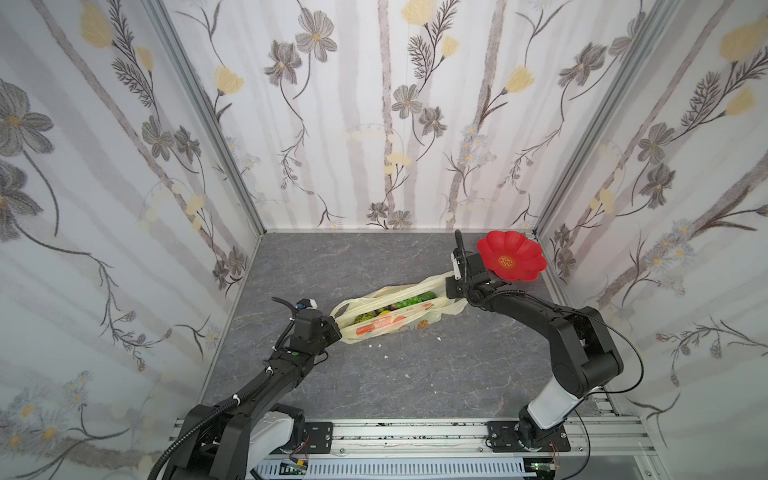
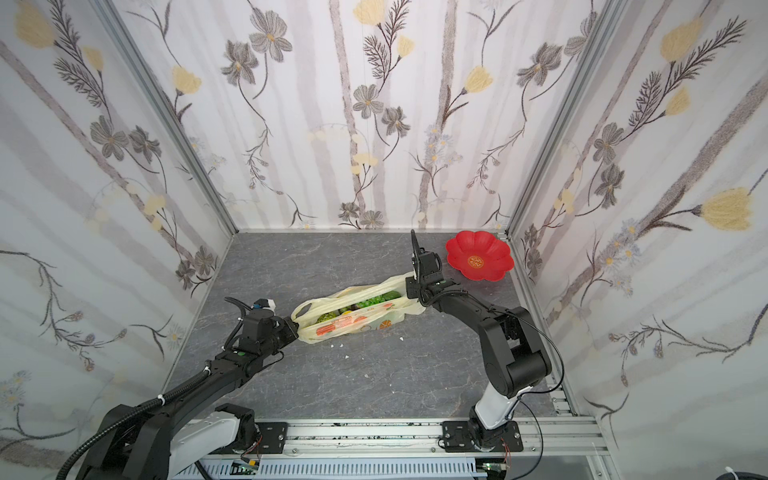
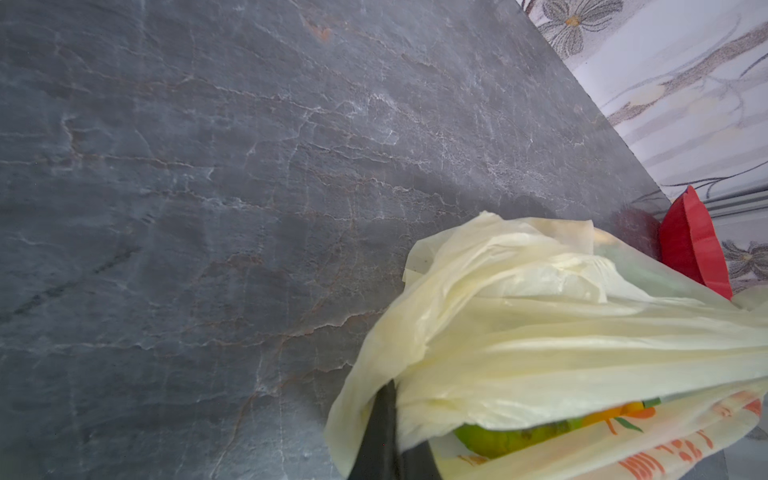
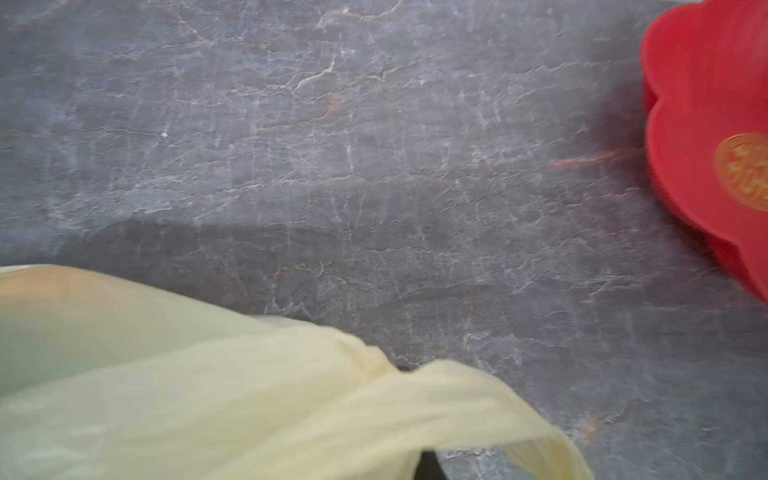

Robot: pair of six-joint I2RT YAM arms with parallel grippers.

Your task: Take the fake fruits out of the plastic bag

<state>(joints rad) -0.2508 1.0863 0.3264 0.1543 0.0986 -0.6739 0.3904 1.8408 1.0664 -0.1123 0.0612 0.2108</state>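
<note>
While pulled long between both arms, lying across the middle of the grey marbled table (image 1: pixel 374 386) (image 2: pixel 365 386): plastic bag (image 1: pixel 392 324) (image 2: pixel 353 324), pale yellow, translucent, orange prints on the near side, mouth drawn into a long slit facing up. Touching the table or hanging just above it: cannot tell.

Well apart from the bag's body, in the far right corner, just beside the right wrist: red plate (image 1: pixel 511 255) (image 2: pixel 480 255), flower-shaped, gold mark at centre.

At the bag's left end: left gripper (image 1: pixel 336 328) (image 2: pixel 296 326), jaws pressed together on a loop handle. In the left wrist view, black fingers (image 3: pixel 382 436) draped in film, a green fruit showing under the fold.

At the far right end: right gripper (image 1: pixel 448 282) (image 2: pixel 408 282), jaws pinching the other handle. In the right wrist view, film (image 4: pixel 208 395) gathered into a twisted band, blurred.

Inside the bag, seen through the slit in both top views: fake fruits (image 1: pixel 390 309) (image 2: pixel 351 309), with green grape bunch (image 1: pixel 411 300) (image 2: pixel 374 300) toward the right end and bumpy green ball (image 1: pixel 363 318) (image 2: pixel 326 318) toward the left.

On the table near the bag's near side: white scraps (image 1: pixel 376 344) (image 2: pixel 337 345).
</note>
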